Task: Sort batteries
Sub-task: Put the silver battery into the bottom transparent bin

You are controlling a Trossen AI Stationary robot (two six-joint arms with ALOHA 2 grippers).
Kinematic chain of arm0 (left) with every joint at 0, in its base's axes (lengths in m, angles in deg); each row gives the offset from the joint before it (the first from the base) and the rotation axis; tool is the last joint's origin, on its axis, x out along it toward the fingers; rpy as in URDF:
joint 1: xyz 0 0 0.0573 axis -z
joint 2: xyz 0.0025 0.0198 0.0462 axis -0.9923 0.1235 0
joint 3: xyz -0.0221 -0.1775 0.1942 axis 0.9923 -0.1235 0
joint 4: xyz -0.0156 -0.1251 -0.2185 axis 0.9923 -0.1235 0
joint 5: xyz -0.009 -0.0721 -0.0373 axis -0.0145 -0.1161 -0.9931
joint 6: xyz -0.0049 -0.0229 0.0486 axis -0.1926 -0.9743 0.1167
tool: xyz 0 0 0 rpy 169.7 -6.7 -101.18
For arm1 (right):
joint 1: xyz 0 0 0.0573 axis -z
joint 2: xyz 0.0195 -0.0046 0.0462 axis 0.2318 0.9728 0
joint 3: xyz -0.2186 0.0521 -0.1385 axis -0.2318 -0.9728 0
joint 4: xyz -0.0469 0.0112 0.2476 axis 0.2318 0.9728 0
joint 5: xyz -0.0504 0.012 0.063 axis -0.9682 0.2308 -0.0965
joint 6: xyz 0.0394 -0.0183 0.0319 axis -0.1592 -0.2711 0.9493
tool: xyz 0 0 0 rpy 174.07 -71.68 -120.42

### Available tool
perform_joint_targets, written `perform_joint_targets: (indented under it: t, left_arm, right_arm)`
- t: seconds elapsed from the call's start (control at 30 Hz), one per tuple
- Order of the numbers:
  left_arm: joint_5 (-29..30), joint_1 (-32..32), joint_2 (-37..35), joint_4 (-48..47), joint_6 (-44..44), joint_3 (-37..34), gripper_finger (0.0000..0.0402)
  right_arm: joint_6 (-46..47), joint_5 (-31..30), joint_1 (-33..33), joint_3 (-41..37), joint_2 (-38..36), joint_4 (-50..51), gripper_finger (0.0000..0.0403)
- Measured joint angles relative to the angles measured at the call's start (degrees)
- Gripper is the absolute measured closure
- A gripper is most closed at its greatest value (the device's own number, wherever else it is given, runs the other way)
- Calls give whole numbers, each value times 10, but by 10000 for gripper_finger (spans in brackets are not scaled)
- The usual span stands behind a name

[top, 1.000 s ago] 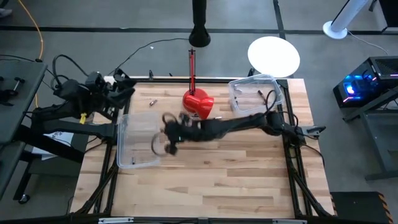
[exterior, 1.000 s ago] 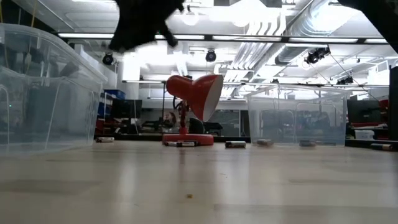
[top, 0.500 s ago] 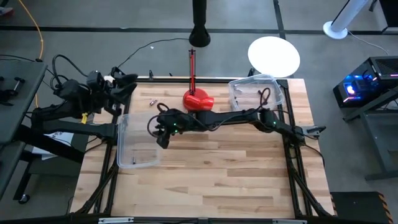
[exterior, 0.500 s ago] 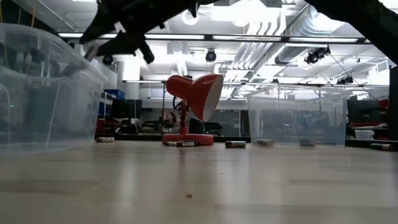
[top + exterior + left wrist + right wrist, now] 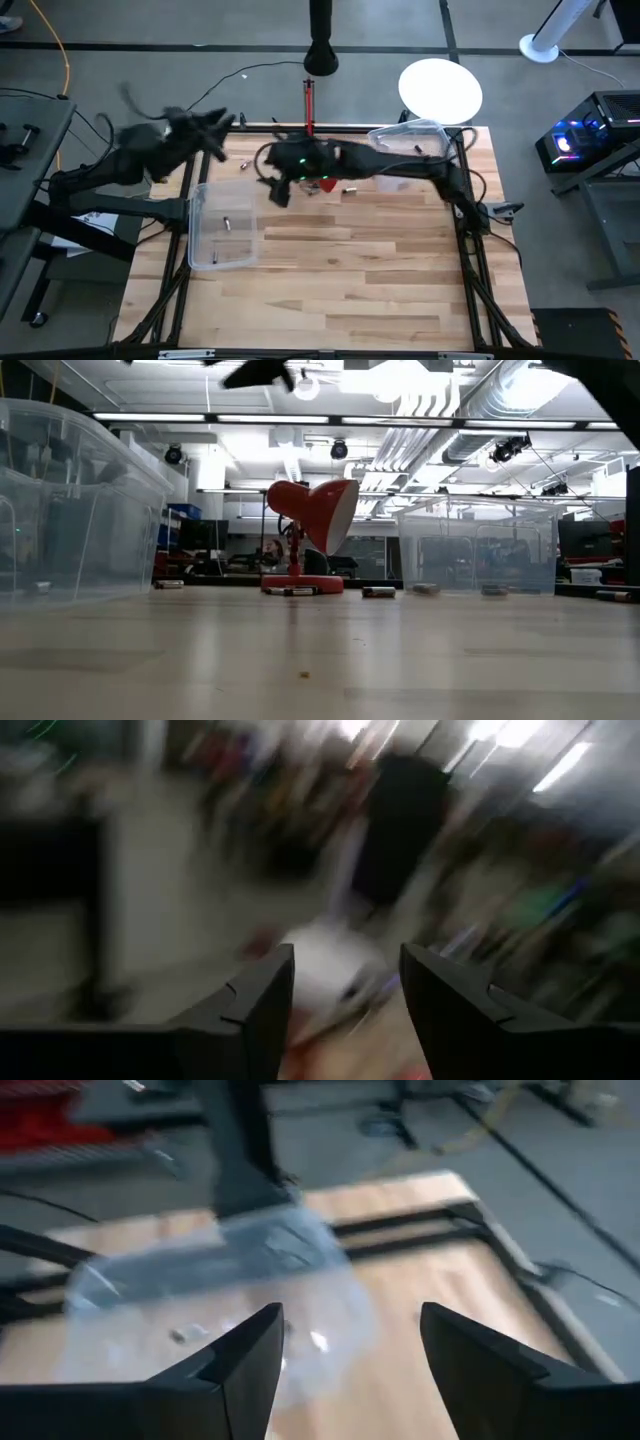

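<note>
Small batteries lie loose on the wooden table (image 5: 340,270): one (image 5: 243,160) at the far left, others (image 5: 350,188) beside the red lamp (image 5: 315,510). One battery (image 5: 228,222) lies on the floor of the clear left bin (image 5: 222,228); the right wrist view shows two (image 5: 180,1335) in that bin (image 5: 210,1280). My right gripper (image 5: 277,188) (image 5: 350,1370) hangs open and empty, high above the table just beyond the bin's far right corner. My left gripper (image 5: 222,135) (image 5: 345,1005) is open and empty at the table's far left corner.
A second clear bin (image 5: 410,148) (image 5: 475,550) stands at the far right. The red lamp's base and more batteries (image 5: 378,591) lie along the far side. The near half of the table is bare wood. My right arm (image 5: 400,178) spans the far half.
My right gripper has opened above the left bin, then risen and drawn away toward the far edge, near the lamp. A battery now shows on the bin's floor. My left gripper has swung round at the far left corner, turning toward the table's right.
</note>
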Motion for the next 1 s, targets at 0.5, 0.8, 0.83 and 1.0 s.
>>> perform_joint_targets:
  t: [0.5,0.8,0.83,1.0]
  left_arm:
    - [-313,-383,409,-438,35,145,225]
    - [-465,-441,530,-421,81,115,225]
    - [-460,-439,537,-417,82,111,225]
    - [-409,-432,561,-390,85,81,225]
  right_arm:
    - [54,-135,-15,-2,-119,174,171]
    - [68,-180,-63,-11,-118,205,171]
    - [68,-184,-67,-11,-118,207,171]
    - [82,-198,-78,-20,-118,213,171]
